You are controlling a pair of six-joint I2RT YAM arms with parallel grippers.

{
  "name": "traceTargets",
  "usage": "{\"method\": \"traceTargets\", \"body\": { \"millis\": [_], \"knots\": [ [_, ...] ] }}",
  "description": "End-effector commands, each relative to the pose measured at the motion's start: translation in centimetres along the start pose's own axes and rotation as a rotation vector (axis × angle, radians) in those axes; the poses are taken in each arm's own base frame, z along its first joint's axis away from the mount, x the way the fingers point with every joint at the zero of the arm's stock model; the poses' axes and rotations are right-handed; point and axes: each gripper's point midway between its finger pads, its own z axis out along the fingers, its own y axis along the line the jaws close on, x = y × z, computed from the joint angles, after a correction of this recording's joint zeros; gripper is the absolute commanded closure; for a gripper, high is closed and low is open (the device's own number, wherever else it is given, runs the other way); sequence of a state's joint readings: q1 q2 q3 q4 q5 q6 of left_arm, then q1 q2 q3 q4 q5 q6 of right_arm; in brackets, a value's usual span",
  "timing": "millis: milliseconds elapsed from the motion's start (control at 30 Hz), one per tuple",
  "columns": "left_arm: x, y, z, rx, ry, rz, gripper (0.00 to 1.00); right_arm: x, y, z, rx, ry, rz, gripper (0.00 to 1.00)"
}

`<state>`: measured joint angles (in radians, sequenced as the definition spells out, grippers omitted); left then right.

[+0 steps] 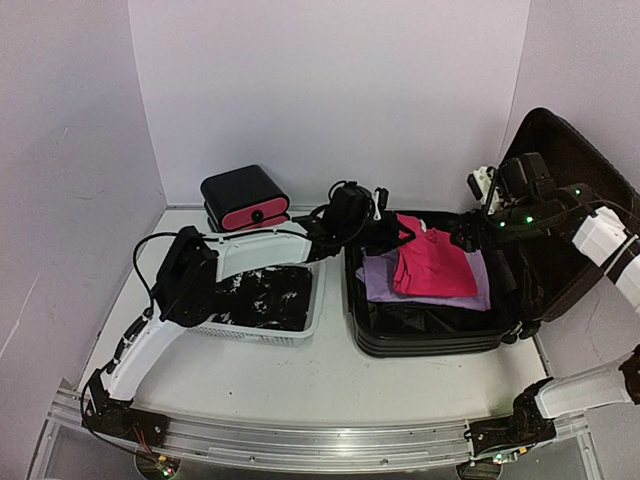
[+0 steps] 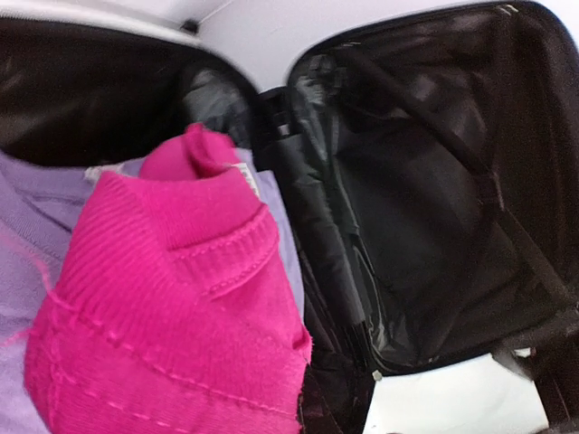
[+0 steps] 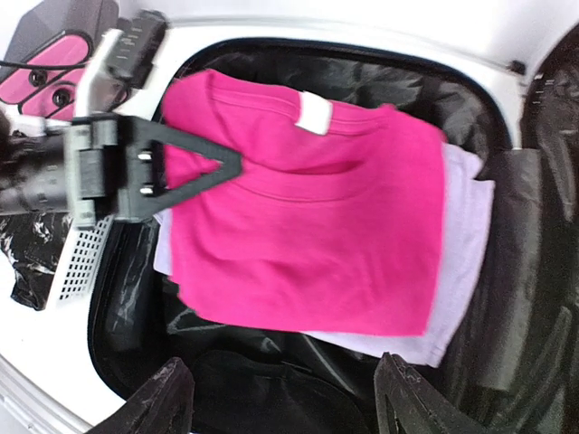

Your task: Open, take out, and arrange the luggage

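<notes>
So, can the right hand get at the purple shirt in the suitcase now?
Probably yes, at its edge. The right hand hangs open over the luggage, and the purple shirt shows a bare strip beside the pink shirt, which covers the rest and is pinched by the left hand.

- Support: white table (image 1: pixel 250 385) with a flat top, enclosed by white panels at left, back and right. A metal rail (image 1: pixel 330 440) runs along its near edge.
- Right of centre: luggage (image 1: pixel 430 340), a black hard-shell suitcase. It is open, with the base shell flat on the table and the lid raised toward the right panel.
- Just left of the luggage: white mesh basket (image 1: pixel 260 330). The two do not touch.
- At the back panel, behind the basket: black box with pink drawer fronts (image 1: pixel 245 198).
</notes>
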<state>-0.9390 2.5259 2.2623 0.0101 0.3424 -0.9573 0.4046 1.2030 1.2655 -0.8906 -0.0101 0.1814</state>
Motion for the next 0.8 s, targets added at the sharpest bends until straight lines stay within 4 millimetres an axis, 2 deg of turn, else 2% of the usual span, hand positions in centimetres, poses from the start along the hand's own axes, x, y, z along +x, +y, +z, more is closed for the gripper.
{"method": "traceTargets", "body": {
  "millis": [0,133,167,233,400,567,767],
  "knots": [
    [-2.1,-9.0,-4.5,0.075,-0.083,0.191,1.0,0.5,-1.1,-1.1,0.06,-0.002,0.008,0.3],
    [-1.6,-10.6,-7.5,0.052,-0.094,0.187,1.0,0.8,-1.2,-1.5,0.061,-0.001,0.016,0.3],
    [-1.8,-11.6,-8.9,0.056,-0.105,0.189,1.0,0.7,-1.0,-1.6,0.055,-0.005,0.019,0.3],
    [-0.9,-10.7,-10.5,0.008,-0.083,0.169,1.0,0.6,-0.8,-1.8,0.04,-0.01,0.024,0.31],
    [0.6,-10.5,-14.6,-0.046,-0.044,0.167,1.0,0.6,-0.4,-2.0,0.019,-0.01,0.04,0.33],
    [2.4,-7.4,-18.2,-0.166,0.076,0.153,1.0,0.7,-0.4,-2.5,0.012,-0.024,0.056,0.34],
    [2.8,-2.7,-23.3,-0.274,0.131,0.108,1.0,1.1,-0.4,-3.4,0.007,-0.046,0.068,0.34]
  ]
}}
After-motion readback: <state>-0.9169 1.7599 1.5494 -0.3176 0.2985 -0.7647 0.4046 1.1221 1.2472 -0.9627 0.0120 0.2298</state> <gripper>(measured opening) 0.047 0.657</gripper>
